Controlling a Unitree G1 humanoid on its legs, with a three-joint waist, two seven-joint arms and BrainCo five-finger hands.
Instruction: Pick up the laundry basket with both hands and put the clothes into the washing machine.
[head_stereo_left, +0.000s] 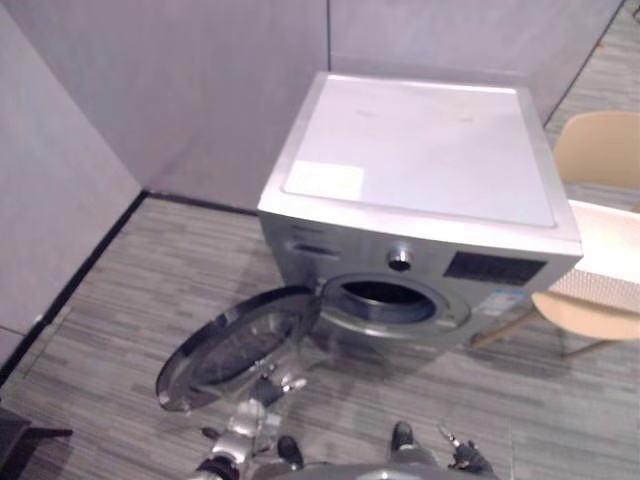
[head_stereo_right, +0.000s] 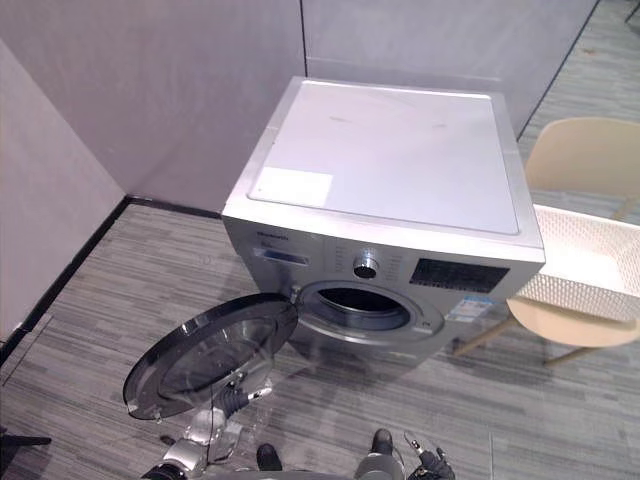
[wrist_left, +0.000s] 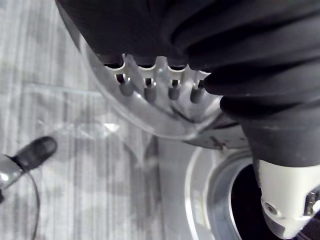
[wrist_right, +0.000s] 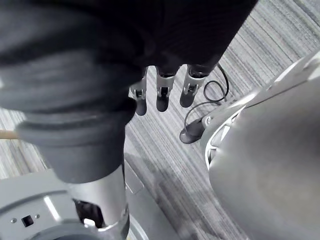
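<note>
The round glass door (head_stereo_left: 235, 350) of the washing machine (head_stereo_left: 420, 150) stands swung wide open over the floor (head_stereo_left: 110, 300). The left hand (wrist_left: 172, 82) is at the door's near rim, its fingers straight and spread, the dark tips resting on the rim without curling round it. Right of the door the dark drum opening (head_stereo_left: 388, 297) is clear. The right hand (wrist_right: 161, 90) hangs low over the floor in front of the machine, fingers relaxed and apart, holding nothing.

The laundry basket (head_stereo_right: 585, 262) sits well to the right, beside the machine, resting on the seat of a pale chair (head_stereo_right: 575, 320). It is white with perforated walls. Whether it holds clothes I cannot tell.

Such a basket is probably light and fairly stiff, though its thin walls may flex under a lopsided pull. The safest hold looks to be one hand on each opposite side, under the rim, keeping it level.
</note>
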